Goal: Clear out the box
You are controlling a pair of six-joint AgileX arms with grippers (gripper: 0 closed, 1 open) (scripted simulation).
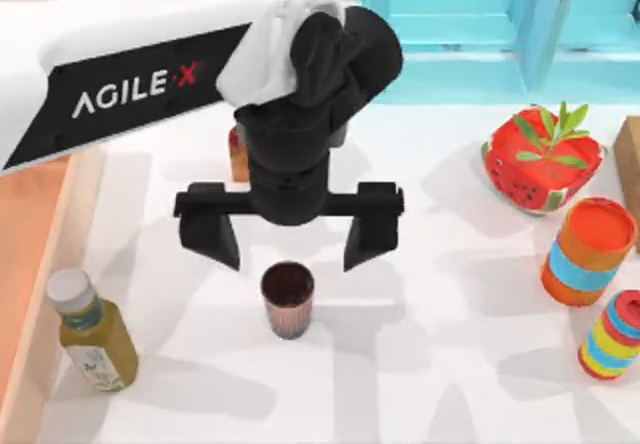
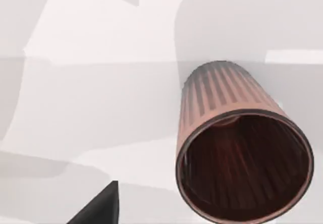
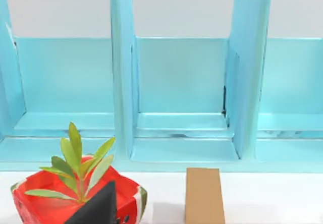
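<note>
The left tool (image 1: 291, 236) hangs with fingers spread wide just above the ribbed brown cup (image 1: 288, 299) standing upright on the white tabletop (image 1: 430, 364), seemingly freshly set down outside the box (image 1: 40, 264); the box lies at the left edge; a green bottle (image 1: 92, 332) stands beside its rim.

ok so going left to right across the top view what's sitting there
box → olive bottle → ribbed brown cup, under the open left hand → watermelon planter → orange striped can → rainbow striped can
</note>
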